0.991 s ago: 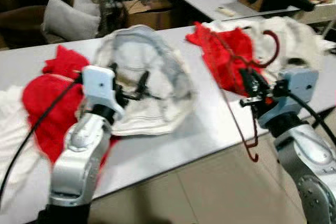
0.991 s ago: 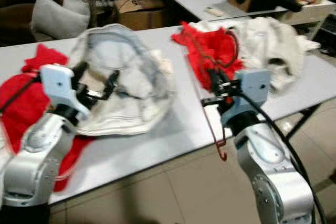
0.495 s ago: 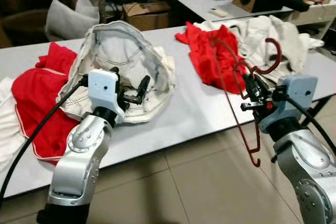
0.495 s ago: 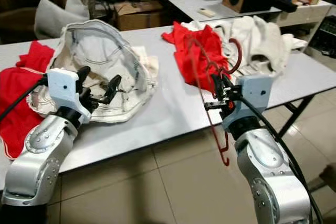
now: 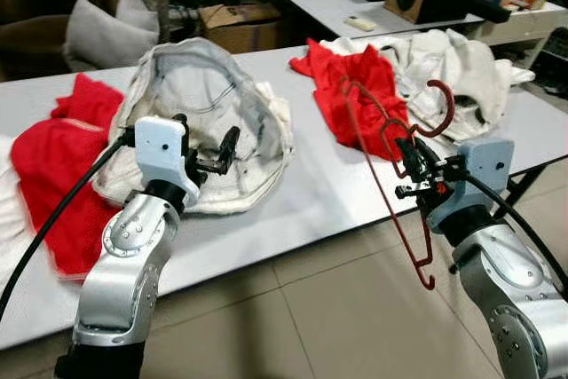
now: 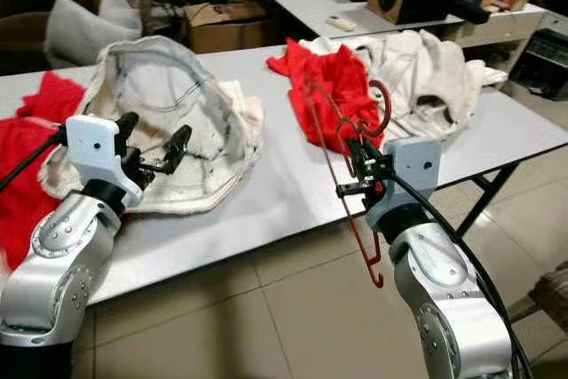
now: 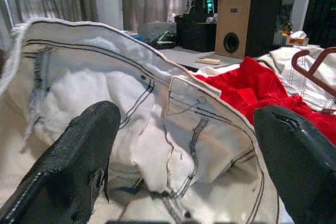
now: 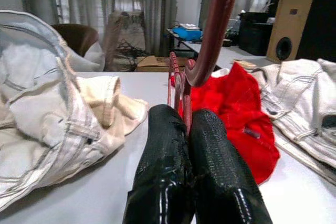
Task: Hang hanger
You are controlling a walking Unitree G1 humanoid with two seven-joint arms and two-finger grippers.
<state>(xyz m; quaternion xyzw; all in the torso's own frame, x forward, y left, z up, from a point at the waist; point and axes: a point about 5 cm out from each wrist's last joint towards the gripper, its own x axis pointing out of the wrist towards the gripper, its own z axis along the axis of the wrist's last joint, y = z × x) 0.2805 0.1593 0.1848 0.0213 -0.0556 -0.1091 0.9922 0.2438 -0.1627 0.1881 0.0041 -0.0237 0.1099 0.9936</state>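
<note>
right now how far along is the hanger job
Done: the right gripper is shut on the dark red hanger, which hangs off the edge of the white table. In hand: the left gripper, fingers open, hovers at the white shorts. Left: no garment is on the hanger yet, and no rail or hook to hang it on can be seen.

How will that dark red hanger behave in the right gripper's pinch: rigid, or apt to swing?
The hanger looks thin and probably light. It likely pivots, since the right gripper pinches it only near the neck and its lower end hangs free past the table edge. The frame seems stiff, holding its shape.
</note>
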